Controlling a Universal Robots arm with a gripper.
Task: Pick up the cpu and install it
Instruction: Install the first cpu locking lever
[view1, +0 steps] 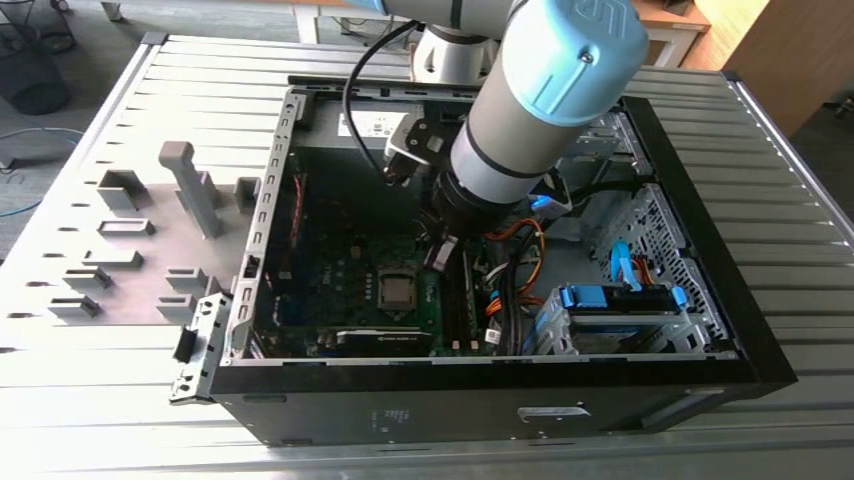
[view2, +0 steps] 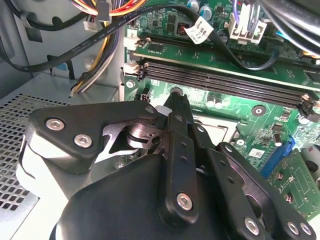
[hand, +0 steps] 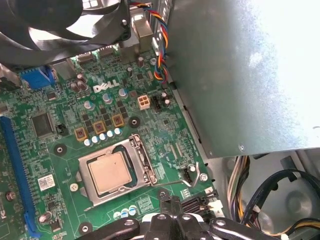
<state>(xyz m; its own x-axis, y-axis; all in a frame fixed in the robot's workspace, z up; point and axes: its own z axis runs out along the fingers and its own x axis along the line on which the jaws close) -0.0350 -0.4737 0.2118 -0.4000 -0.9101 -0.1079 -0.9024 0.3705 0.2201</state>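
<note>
The cpu (hand: 107, 172), a small square chip with a silvery top, lies flat inside the metal-framed socket (hand: 136, 150) on the green motherboard; in the exterior view the cpu (view1: 396, 289) sits low in the open case. My gripper (view2: 176, 100) is shut, its dark fingertips pressed together with nothing seen between them. In the first wrist view the gripper (hand: 169, 198) hovers just beside the socket, close to the thin socket lever (hand: 176, 183). In the exterior view the gripper (view1: 438, 262) hangs a little to the right of the cpu, above the board.
The grey power-supply box (hand: 240, 75) and a black fan (hand: 60, 25) crowd the socket. Memory slots (view2: 225, 80) and cable bundles (view2: 100, 45) lie near the fingers. A grey drive cage (view1: 621, 300) with blue latches sits in the case's front right. Grey holder blocks (view1: 134, 230) stand on the slatted table outside.
</note>
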